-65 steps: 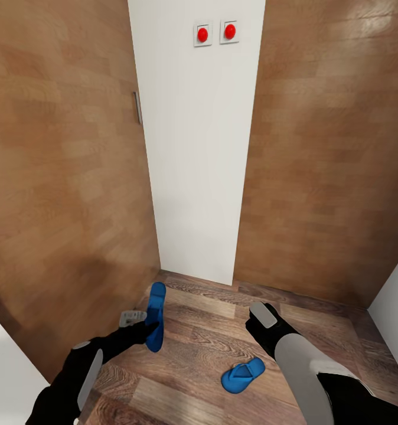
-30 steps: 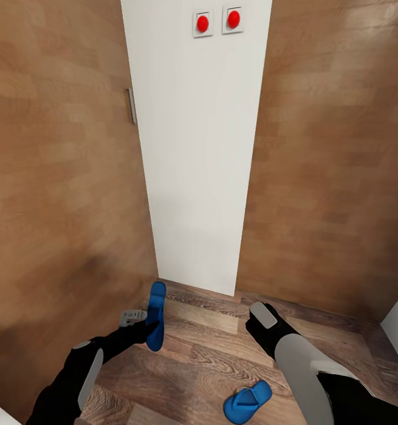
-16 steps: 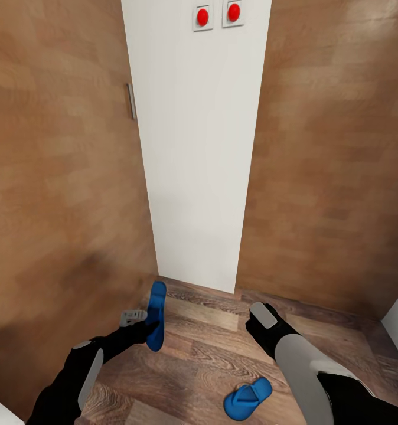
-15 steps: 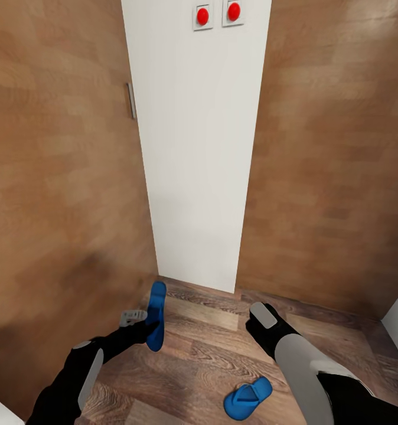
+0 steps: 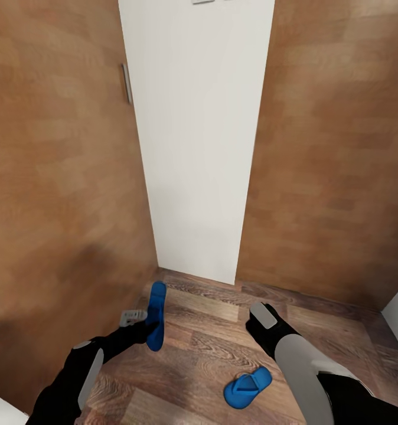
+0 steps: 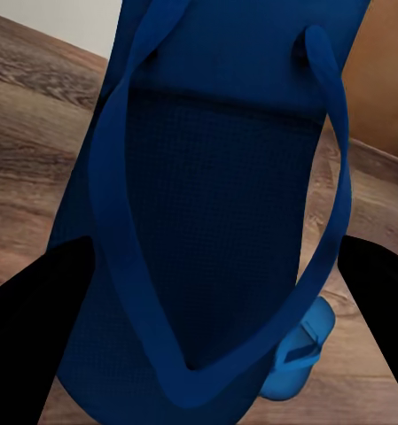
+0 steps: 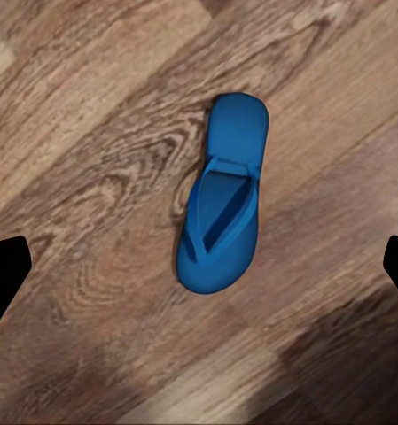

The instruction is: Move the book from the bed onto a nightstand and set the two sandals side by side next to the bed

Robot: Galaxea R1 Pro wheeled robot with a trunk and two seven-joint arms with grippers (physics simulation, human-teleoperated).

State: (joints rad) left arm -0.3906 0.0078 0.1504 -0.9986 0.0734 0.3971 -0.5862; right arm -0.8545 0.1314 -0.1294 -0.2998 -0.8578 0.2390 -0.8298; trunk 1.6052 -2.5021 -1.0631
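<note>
Held sandal [image 6: 216, 221] cut off by frame edge

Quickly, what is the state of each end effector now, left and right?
Left end effector: shut on a blue sandal, held off the floor.
Right end effector: open, holding nothing, above the other sandal on the floor.

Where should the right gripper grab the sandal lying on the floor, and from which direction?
Judging by its pose, come straight down. The loose sandal lies flat, sole down, straps up, on the wood floor, and the right wrist view looks directly down on it. Pinch across the narrow waist behind the thong straps, fingers either side. The left gripper already holds the other sandal.
</note>
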